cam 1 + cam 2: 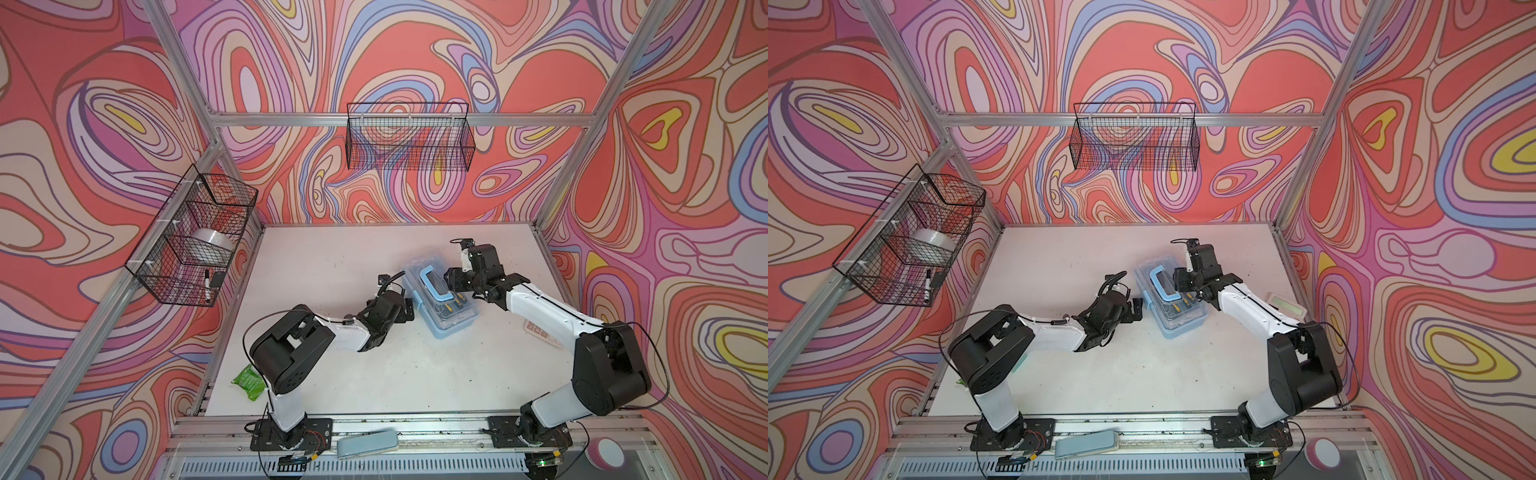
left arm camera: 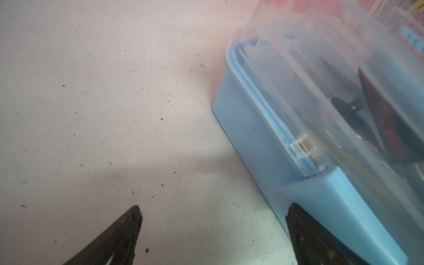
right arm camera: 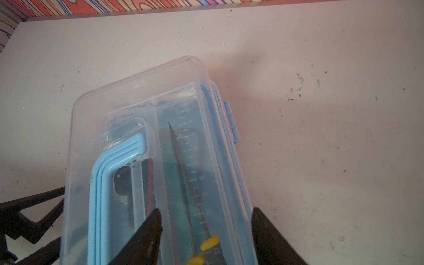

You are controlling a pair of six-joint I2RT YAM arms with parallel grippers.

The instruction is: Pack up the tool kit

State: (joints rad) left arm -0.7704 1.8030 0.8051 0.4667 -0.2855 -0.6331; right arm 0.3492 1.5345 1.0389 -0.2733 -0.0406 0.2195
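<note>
The tool kit (image 1: 451, 322) (image 1: 1179, 322) is a light blue case lying slantwise at mid-table, its clear lid down and its blue handle (image 1: 434, 286) (image 3: 103, 183) flat on top. Through the lid (image 3: 137, 96) I see a dark pointed tool (image 3: 181, 165) and yellow-tipped screwdrivers (image 3: 208, 243). My right gripper (image 3: 206, 210) (image 1: 455, 282) hovers open over the lid's long edge, one finger beside the handle and the other off the case's side. My left gripper (image 2: 213, 211) (image 1: 407, 309) stands wide open at the case's other side, with one of its fingers (image 2: 305, 229) against the blue base (image 2: 247, 137).
A pink calculator (image 1: 544, 332) (image 1: 1285, 305) lies partly under the right arm. A green packet (image 1: 249, 380) sits front left. Wire baskets hang on the left wall (image 1: 195, 237) and back wall (image 1: 409, 137). A pale pedal (image 1: 368, 442) rests on the front rail.
</note>
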